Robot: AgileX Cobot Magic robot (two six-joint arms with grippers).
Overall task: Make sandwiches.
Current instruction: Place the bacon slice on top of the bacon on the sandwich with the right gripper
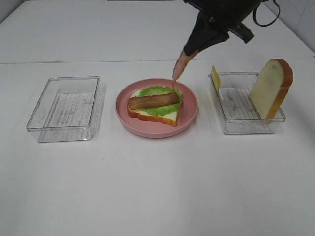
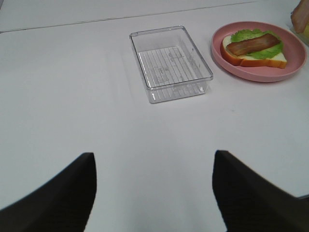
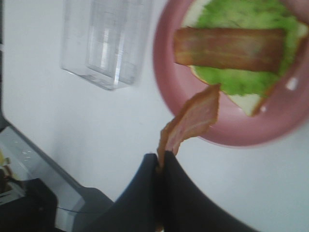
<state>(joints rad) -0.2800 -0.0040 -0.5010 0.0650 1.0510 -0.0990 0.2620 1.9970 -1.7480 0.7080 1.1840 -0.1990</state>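
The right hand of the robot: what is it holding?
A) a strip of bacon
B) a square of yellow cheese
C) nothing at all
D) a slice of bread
A: a brown bacon strip dangles from the right hand, which is pinched shut on its upper end, with the strip's tip near the rim of the pink plate.

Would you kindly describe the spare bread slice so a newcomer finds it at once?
From the pink plate, go to the clear tray on its right. The bread slice stands on edge at that tray's right end: thick, pale, orange-crusted, unlike the thin yellow cheese opposite.
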